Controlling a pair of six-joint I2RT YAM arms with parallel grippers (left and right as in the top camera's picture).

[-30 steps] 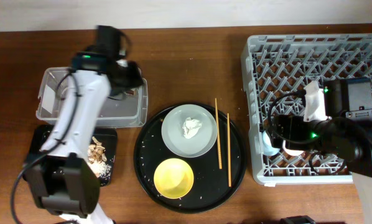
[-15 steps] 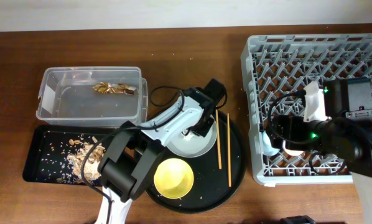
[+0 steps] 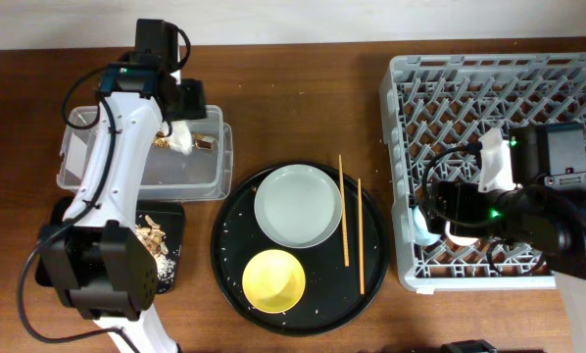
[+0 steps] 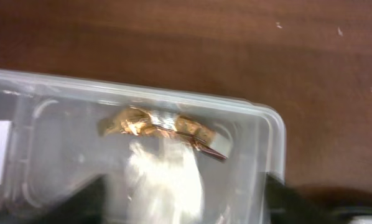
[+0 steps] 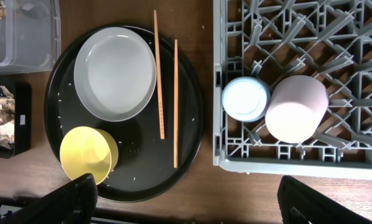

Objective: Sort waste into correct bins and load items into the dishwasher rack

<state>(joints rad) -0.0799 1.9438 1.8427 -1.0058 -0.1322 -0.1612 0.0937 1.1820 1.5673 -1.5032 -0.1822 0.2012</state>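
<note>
My left gripper (image 3: 180,126) hangs over the clear tub (image 3: 77,162), jaws wide apart in the left wrist view (image 4: 183,208). The white napkin (image 4: 164,177) sits blurred between them, ungripped, beside the gold foil wrapper (image 4: 155,124) in the tub. Food scraps (image 3: 152,240) lie in the black rectangular tray (image 3: 170,270). The grey-green plate (image 3: 296,206), yellow bowl (image 3: 273,279) and two chopsticks (image 3: 343,211) lie on the round black tray (image 3: 371,270). The blue cup (image 5: 245,98) and pink cup (image 5: 296,108) stand in the dishwasher rack (image 3: 411,88). My right gripper (image 5: 186,202) is open and empty above the rack's front left.
The round black tray carries small crumbs. The rack fills the right side of the table, and my right arm (image 3: 528,211) lies across it. Brown tabletop (image 3: 303,108) shows between tub, tray and rack.
My left arm went from the tub to the plate, took the napkin off it, and is back over the tub. The plate is now bare. The right arm has not moved.
</note>
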